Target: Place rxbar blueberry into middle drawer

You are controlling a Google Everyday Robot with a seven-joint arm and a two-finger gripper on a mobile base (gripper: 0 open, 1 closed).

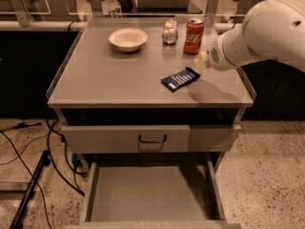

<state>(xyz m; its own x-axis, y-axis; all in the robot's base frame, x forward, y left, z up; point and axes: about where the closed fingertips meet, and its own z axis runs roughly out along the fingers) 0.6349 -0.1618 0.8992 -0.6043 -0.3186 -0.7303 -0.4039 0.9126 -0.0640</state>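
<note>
The rxbar (180,78) lies flat on the desk (105,75), toward the right front, turned at an angle, and nothing holds it. In the camera view the gripper (202,61) is at the end of the white arm (267,32) that comes in from the right. It is just beside the rxbar, on its right and a little behind, close to the cola can (194,29). Whether it is open or closed I cannot tell; I see nothing in its hold.

I judge that the step in hand is the reach for the grasp, and the pick is not yet done. The next move calls for coming down over the thin wrapper at its angle, without knocking the can. After that the rxbar must go down into the middle drawer (147,194), which stands pulled out below a closed drawer front (152,138).

A bowl (127,38) and a small jar (169,31) stand at the back of the desk. The floor (267,175) is speckled, with cables (28,147) at the left.
</note>
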